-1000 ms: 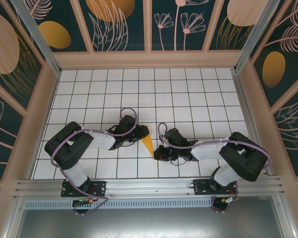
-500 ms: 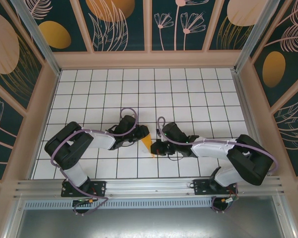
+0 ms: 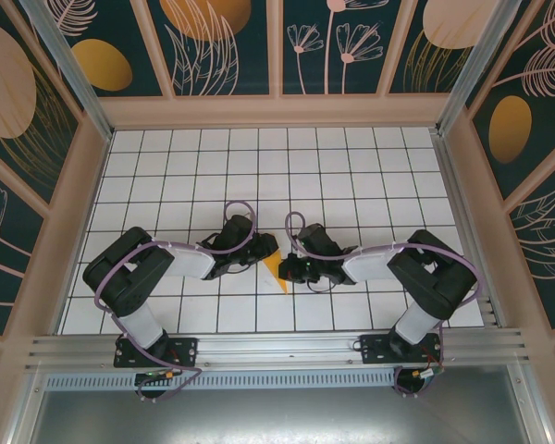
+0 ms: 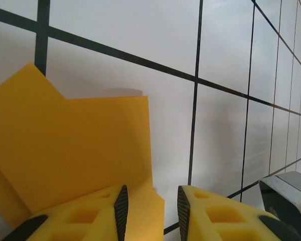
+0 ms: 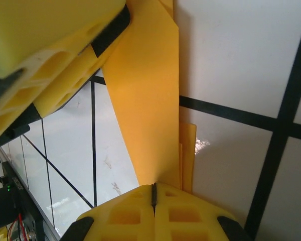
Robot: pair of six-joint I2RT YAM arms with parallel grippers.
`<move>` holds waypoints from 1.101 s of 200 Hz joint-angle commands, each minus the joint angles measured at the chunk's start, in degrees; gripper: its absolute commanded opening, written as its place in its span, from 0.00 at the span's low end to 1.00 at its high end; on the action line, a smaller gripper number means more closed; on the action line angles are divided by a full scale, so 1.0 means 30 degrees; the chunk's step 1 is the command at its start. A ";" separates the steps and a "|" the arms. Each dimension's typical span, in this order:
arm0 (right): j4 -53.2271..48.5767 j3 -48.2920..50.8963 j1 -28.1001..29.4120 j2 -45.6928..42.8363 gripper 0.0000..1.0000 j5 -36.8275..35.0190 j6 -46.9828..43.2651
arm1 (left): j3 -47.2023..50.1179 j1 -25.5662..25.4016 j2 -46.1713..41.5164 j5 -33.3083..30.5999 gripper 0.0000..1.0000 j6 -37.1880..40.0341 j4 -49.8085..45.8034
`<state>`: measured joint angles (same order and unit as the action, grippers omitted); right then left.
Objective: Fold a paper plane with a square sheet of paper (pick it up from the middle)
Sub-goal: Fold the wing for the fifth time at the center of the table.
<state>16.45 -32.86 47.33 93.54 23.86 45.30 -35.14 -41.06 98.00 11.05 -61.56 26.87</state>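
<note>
The orange-yellow paper plane [image 3: 277, 271], a narrow folded dart, lies on the white grid table between both grippers, its point toward the near edge. My left gripper [image 3: 264, 250] sits at its far left end. In the left wrist view its jaws [image 4: 150, 208] stand apart, with one finger resting over the paper [image 4: 70, 145] and an edge of it reaching into the gap. My right gripper [image 3: 289, 269] is shut with its tips [image 5: 153, 187] against a raised flap of the paper [image 5: 148, 100]. The left gripper's fingers [image 5: 55, 50] show over the flap's far end.
The white grid table [image 3: 351, 176] stretches open behind the arms, bounded by tan walls [image 3: 277, 111] on three sides. A metal rail [image 3: 277, 347] runs along the near edge by the arm bases. Both arms crowd the near centre.
My right arm has moved its shut gripper a little toward the far side, close along the paper. The left gripper has stayed in place on the paper.
</note>
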 commanded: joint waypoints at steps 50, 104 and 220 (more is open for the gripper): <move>0.0255 0.0994 -0.0045 0.0223 0.00 0.0148 0.0094 | 0.0110 0.0000 -0.0358 -0.0431 0.35 0.0637 -0.0861; 0.0894 -0.0412 0.0029 -0.0699 0.00 0.1212 -0.0432 | 0.0140 -0.0003 -0.0270 -0.0519 0.35 0.0538 -0.0986; 0.1672 0.0847 -0.0008 0.1606 0.00 0.0925 0.0422 | 0.0453 -0.0010 -0.2653 -0.0112 0.42 0.1513 -0.0076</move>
<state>23.38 -32.05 47.22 96.51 27.66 45.91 -34.54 -41.04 93.45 10.94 -59.46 26.35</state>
